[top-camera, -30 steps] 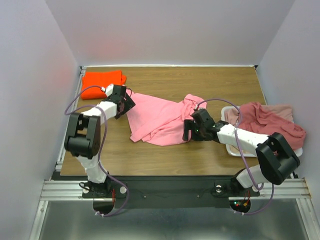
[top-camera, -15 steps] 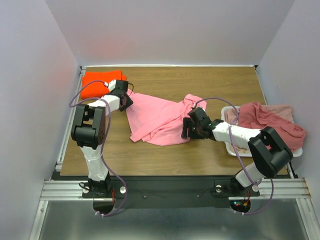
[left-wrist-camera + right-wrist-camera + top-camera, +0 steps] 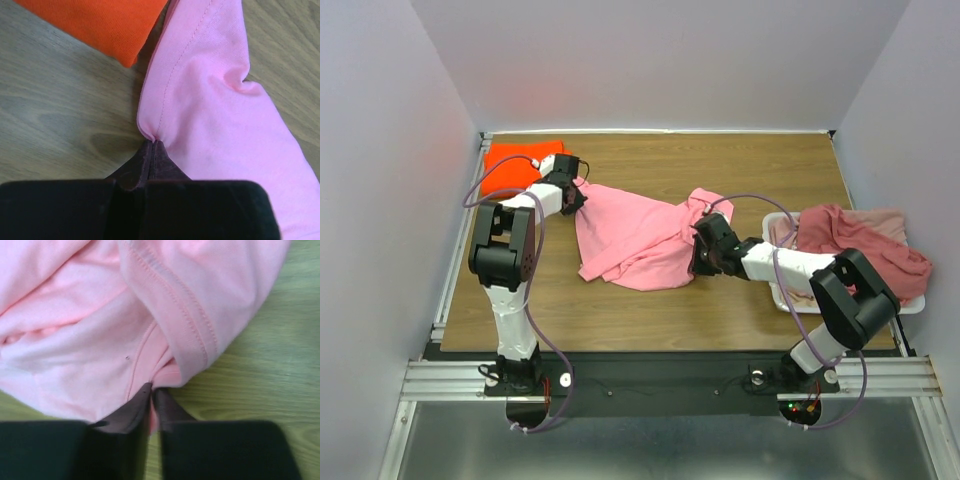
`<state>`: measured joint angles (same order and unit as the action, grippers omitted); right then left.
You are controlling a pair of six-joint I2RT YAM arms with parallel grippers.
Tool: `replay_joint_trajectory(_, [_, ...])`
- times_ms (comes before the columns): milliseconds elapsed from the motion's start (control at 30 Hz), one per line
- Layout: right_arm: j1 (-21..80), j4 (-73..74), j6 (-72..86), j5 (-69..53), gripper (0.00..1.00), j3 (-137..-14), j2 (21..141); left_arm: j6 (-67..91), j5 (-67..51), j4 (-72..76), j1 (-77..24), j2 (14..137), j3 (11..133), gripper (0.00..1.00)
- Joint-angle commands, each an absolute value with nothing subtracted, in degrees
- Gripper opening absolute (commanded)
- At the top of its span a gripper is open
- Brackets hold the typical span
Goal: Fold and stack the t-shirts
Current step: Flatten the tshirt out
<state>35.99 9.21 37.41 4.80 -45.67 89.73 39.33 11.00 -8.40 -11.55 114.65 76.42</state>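
A light pink t-shirt lies crumpled in the middle of the table. My left gripper is shut on its far left corner, the hem pinched between the jaws. My right gripper is shut on the shirt's right edge, a fold of pink cloth caught at the tips. A folded bright orange t-shirt lies at the back left, its corner close to the left gripper. Dusty rose and pale pink t-shirts are heaped at the right.
A white tray sits under the heap of shirts at the right edge of the table. White walls enclose the table on three sides. Purple cables loop off both arms.
Both grippers have gone from open to shut on the light pink t-shirt. The left arm reached further back toward the orange shirt; the right gripper moved in to the shirt's right edge.
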Motion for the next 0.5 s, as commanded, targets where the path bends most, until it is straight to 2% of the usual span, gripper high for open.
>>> replay_joint_trajectory(0, [36.6,7.5,37.7,8.9,0.09,-45.6,89.0,37.5,10.2,-10.7,-12.0,111.6,72.7,0.0])
replay_joint_trajectory(33, [36.6,7.5,37.5,9.4,0.0,-45.7,88.3,37.2,9.8,-10.2,-12.0,110.1,71.8,0.0])
replay_joint_trajectory(167, [36.7,8.4,35.3,11.1,0.0,-46.3,81.8,36.7,9.8,-9.4,-12.2,99.7,67.5,0.0])
replay_joint_trajectory(300, [36.6,11.7,32.9,16.2,0.0,-48.8,72.7,37.0,12.1,-9.2,-12.3,82.7,64.0,0.0])
replay_joint_trajectory(467, [36.6,17.3,30.2,20.5,0.0,-55.4,60.3,38.7,15.5,-12.0,-12.3,67.1,63.1,0.0])
